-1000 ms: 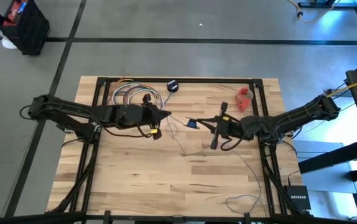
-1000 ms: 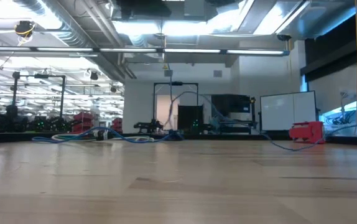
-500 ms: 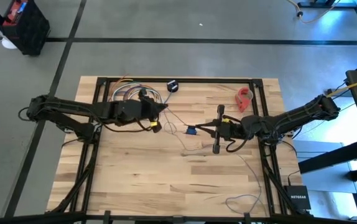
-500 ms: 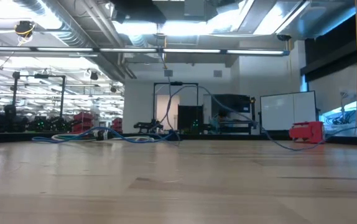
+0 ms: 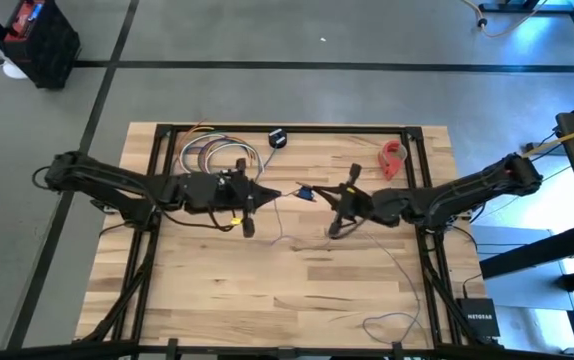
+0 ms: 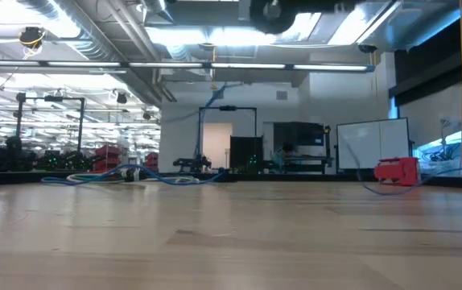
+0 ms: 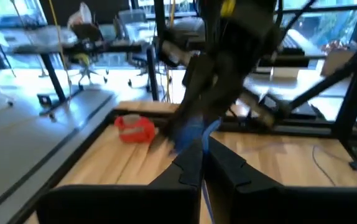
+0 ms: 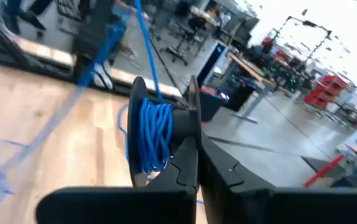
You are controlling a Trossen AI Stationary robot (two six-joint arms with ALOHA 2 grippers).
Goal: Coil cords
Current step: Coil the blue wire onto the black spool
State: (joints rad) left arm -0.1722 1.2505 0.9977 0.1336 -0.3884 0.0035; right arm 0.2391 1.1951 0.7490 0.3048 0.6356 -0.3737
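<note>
Blue cord [image 8: 155, 134] wound on a black spool, its rim pinched by my closed right jaws, above mid-table [image 5: 267, 290].
Left jaws, closed, pinch the cord's strand; I'd keep tension even while wrapping.

1. Cords [image 5: 285, 212]: in the high view we see only hair-thin strands, too fine to trace loop by loop.
2. Coloured bundle [image 5: 210, 152] by the table's far edge: we cannot count its strands; the left arm [image 5: 117, 182] hides its near part.
3. Right gripper [image 7: 194, 134], seen from the left wrist: motion-blurred, so we cannot make out its outline.
4. Both arms, low view: cut off by the upper edge.
</note>
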